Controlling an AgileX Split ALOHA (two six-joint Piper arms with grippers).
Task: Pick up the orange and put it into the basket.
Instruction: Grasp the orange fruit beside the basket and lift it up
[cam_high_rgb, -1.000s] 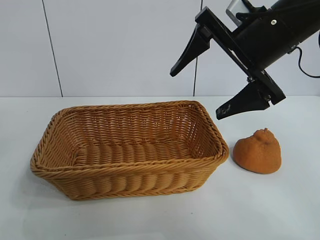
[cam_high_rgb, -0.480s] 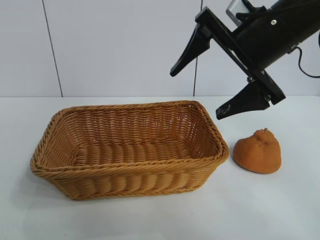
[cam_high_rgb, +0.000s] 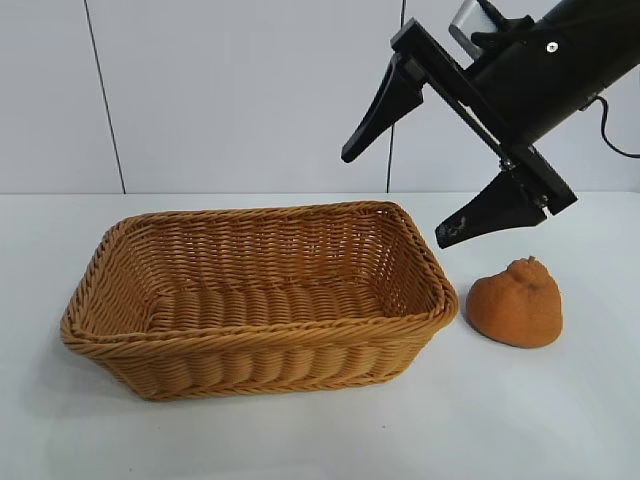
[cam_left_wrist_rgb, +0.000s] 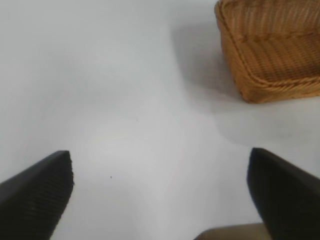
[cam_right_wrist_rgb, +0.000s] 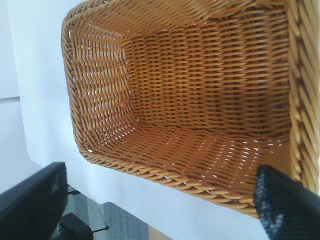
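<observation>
The orange (cam_high_rgb: 516, 302) is a lumpy dull orange-brown fruit resting on the white table just right of the basket (cam_high_rgb: 255, 338), a large tan wicker basket that stands empty. My right gripper (cam_high_rgb: 395, 198) hangs open and empty in the air above the basket's right end, up and left of the orange. In the right wrist view the basket's inside (cam_right_wrist_rgb: 200, 95) fills the frame and the orange is out of view. My left gripper (cam_left_wrist_rgb: 160, 167) is open over bare table, with a corner of the basket (cam_left_wrist_rgb: 272, 50) farther off.
The white tabletop (cam_high_rgb: 540, 420) spreads around the basket and the orange. A pale panelled wall (cam_high_rgb: 230, 90) stands behind. The table's edge and the floor beyond it (cam_right_wrist_rgb: 125, 220) show in the right wrist view.
My right gripper has shifted very slightly to the right and down. The orange and the basket have not moved.
</observation>
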